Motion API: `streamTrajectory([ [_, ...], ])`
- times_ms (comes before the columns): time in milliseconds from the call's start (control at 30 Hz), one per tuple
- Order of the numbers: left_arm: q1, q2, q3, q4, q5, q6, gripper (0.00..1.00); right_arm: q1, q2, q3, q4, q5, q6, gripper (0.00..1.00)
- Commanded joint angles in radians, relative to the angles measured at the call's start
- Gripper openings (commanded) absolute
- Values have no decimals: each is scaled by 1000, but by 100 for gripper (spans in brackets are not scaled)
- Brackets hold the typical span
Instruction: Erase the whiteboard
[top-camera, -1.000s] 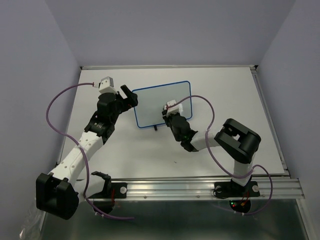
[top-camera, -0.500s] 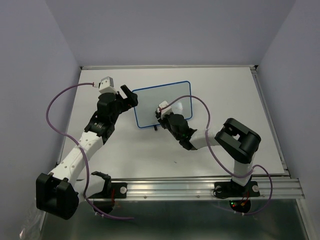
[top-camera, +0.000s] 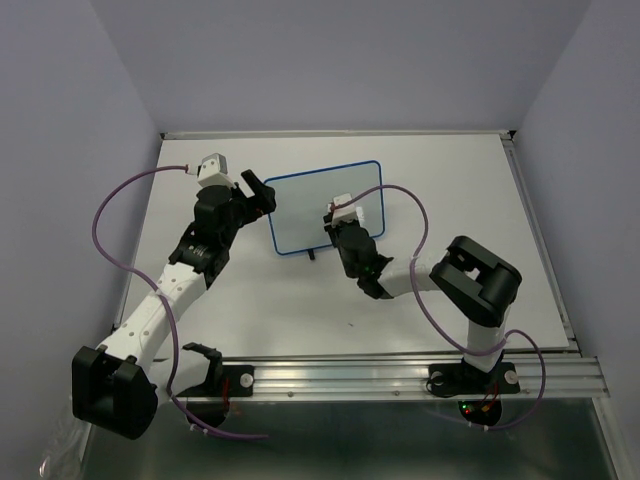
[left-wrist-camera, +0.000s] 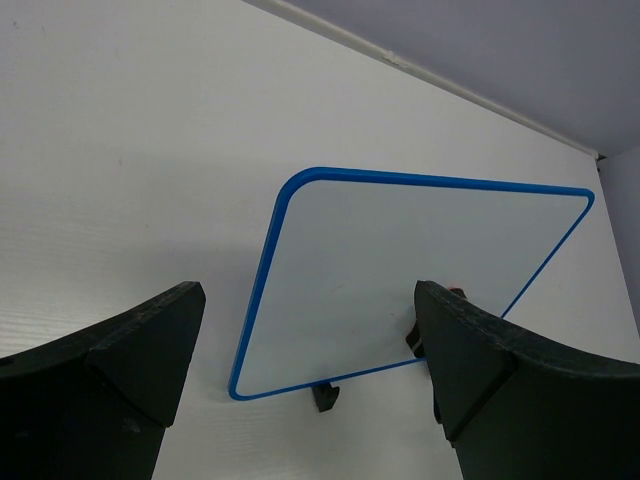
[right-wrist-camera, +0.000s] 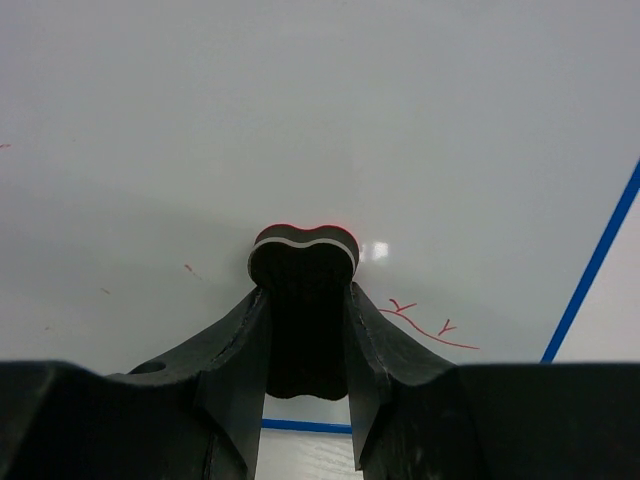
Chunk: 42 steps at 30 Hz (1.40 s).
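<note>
On the white table (top-camera: 450, 180), the whiteboard (top-camera: 300, 210) sits upper centre of the top view. The right gripper (right-wrist-camera: 303, 310) clamps a black eraser (right-wrist-camera: 303, 250) against it near red marks (right-wrist-camera: 420, 320); the left gripper (top-camera: 257, 196) gapes wide beside its left edge.

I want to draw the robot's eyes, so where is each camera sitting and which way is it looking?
Top external: high behind the robot, looking down on the table and whiteboard; left arm and right arm show.
Left wrist: on the left arm, looking ahead and down at the whiteboard; open left fingers frame it.
Right wrist: on the right arm, close over the board; right fingers pinch a black eraser near red marks.
Shared: all three show the whiteboard.
</note>
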Motion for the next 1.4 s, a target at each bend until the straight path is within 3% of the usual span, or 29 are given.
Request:
streamTrajectory([
  [0,3,-6,27,48,-2,10,99,-31,-19,-4,64,145,62,1],
  [167,3,-7,29,46,-2,12,99,-40,-32,-21,67,141,78,1],
  [400,3,-3,29,46,-2,12,99,-40,-35,-26,34,-247,-22,1],
  [567,3,0,29,46,-2,10,99,-6,-13,-9,-7,-332,-99,1],
  [767,3,8,30,48,1,10,99,12,20,27,-59,-343,-128,1],
  [967,3,14,35,48,6,12,99,12,27,39,-33,-215,-89,1],
  [1133,3,11,34,48,6,12,99,12,19,56,33,-18,-60,1],
  [1367,3,-1,23,46,4,12,99,12,25,102,56,-13,-74,1],
])
